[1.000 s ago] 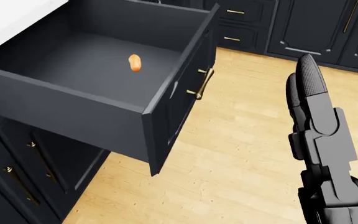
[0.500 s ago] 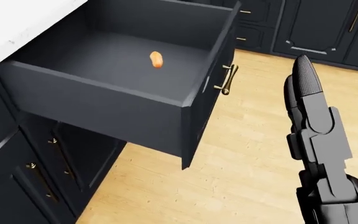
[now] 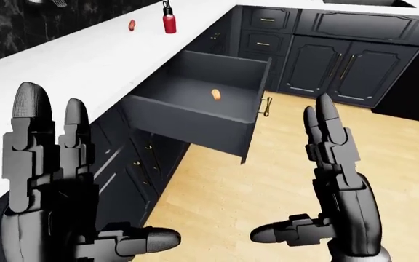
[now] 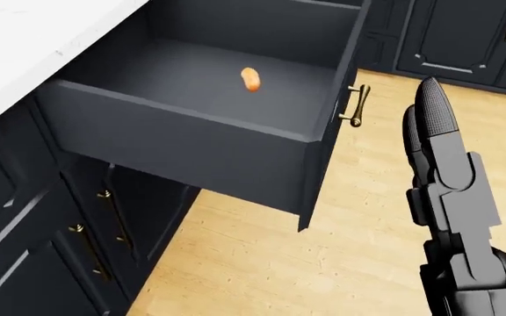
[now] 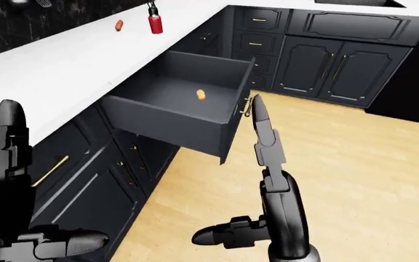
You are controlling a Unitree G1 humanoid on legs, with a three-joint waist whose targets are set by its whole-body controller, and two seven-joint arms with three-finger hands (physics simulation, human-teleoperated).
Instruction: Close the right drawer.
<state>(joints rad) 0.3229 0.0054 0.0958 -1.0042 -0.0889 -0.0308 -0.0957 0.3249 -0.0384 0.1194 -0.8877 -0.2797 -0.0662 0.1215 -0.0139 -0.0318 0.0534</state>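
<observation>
The dark drawer (image 3: pixel 195 117) stands pulled far out from under the white counter (image 3: pixel 86 65), with a brass handle (image 4: pixel 356 105) on its front panel. A small orange piece (image 4: pixel 251 79) lies inside it. My right hand (image 3: pixel 319 207) is open, fingers upright, held in the air to the right of the drawer front and apart from it. My left hand (image 3: pixel 57 191) is open too, at the lower left of the left-eye view, away from the drawer.
Dark cabinets with brass pulls (image 3: pixel 319 60) line the top of the view. A red bottle (image 3: pixel 169 22) and a small orange item (image 3: pixel 131 25) stand on the counter. Light wood floor (image 3: pixel 319 136) lies right of the drawer.
The whole head view has shifted: the drawer and handle slide rightward and upward in the picture, so the camera has moved. My right hand keeps its place in the view.
</observation>
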